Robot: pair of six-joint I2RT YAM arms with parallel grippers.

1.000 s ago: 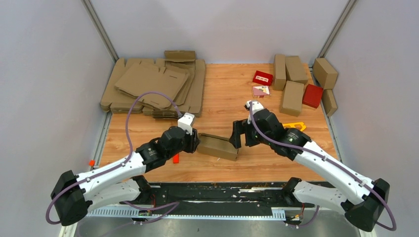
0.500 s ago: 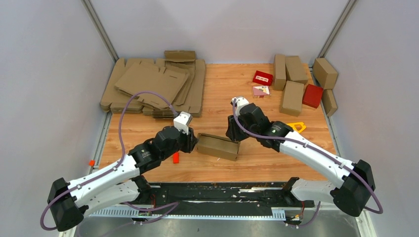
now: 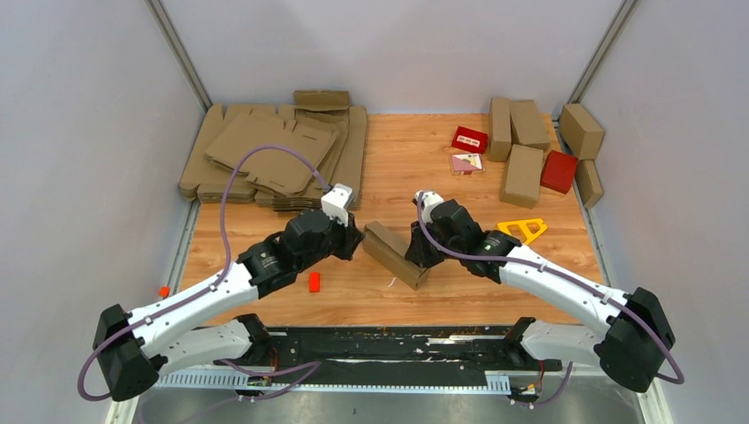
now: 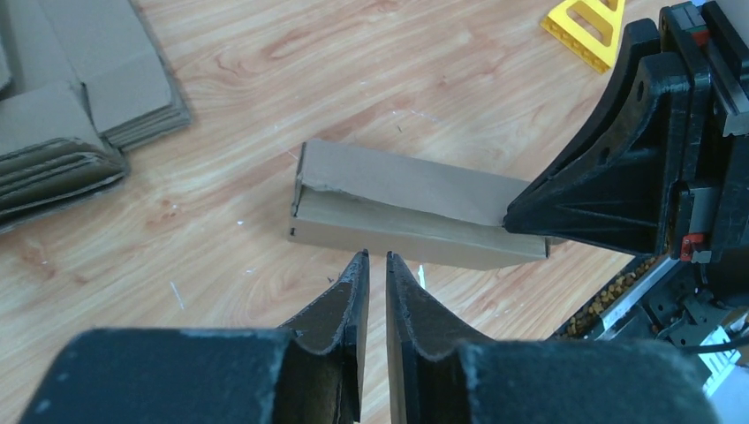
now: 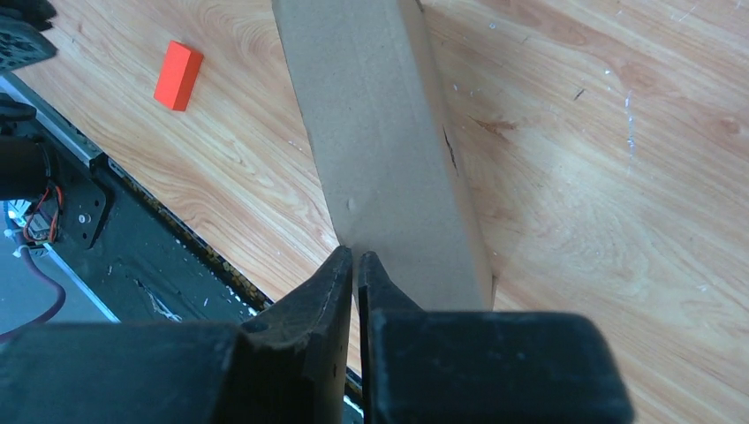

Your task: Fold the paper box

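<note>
The paper box (image 3: 395, 254) lies folded into a small oblong brown carton, diagonally on the wooden table between both arms. In the left wrist view the box (image 4: 406, 208) shows its lid flap slightly raised along one long edge. My left gripper (image 4: 378, 258) sits just short of its long side, jaws almost together with nothing between them. My right gripper (image 5: 354, 256) is shut and empty, its tips touching the near end of the box (image 5: 380, 132). The right gripper (image 4: 609, 190) also shows in the left wrist view, pressed against the box's right end.
A pile of flat cardboard sheets (image 3: 274, 150) fills the back left. Several folded brown cartons (image 3: 521, 168) and red boxes (image 3: 558, 170) stand at the back right. A yellow triangle (image 3: 521, 230) lies by the right arm, a small red block (image 3: 313, 282) near the left arm.
The box has swung from lying crosswise to a diagonal. Both grippers have closed. The right gripper has come down onto the box's end and the left has shifted toward the back.
</note>
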